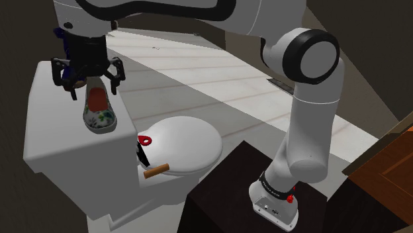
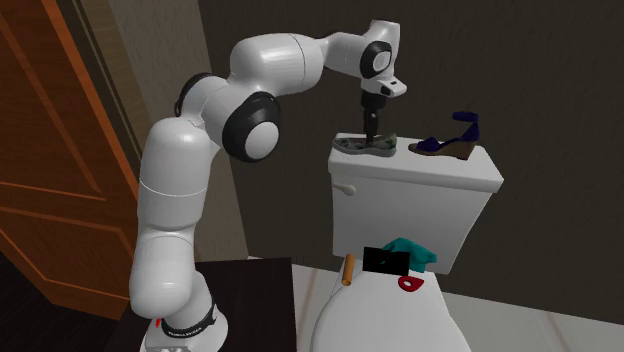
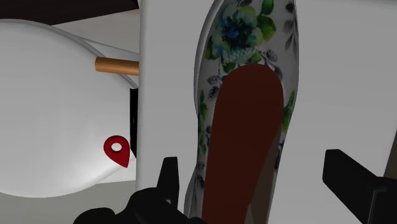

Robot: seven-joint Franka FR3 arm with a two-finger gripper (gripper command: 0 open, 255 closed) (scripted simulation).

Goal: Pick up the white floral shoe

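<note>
The white floral shoe [image 1: 99,112] with a dark red insole lies on the toilet tank lid [image 1: 46,126], toe pointing sideways along the lid. My black gripper [image 1: 89,83] hangs straight over its heel end. In the wrist view the shoe [image 3: 245,63] runs up between the fingers of the gripper [image 3: 257,184], which stands open. One finger is close beside the shoe's edge and the other is well apart from it. From the second exterior view the gripper [image 2: 372,135] comes down onto the shoe [image 2: 365,147].
A blue wedge sandal [image 2: 447,140] stands on the same tank lid [image 2: 420,170] beside the floral shoe. On the closed toilet lid [image 1: 182,142] lie a red tag [image 1: 144,139], a brown cylinder [image 1: 156,171], a black item [image 2: 385,260] and a teal cloth [image 2: 415,250]. A wooden door [image 2: 50,150] stands behind the arm.
</note>
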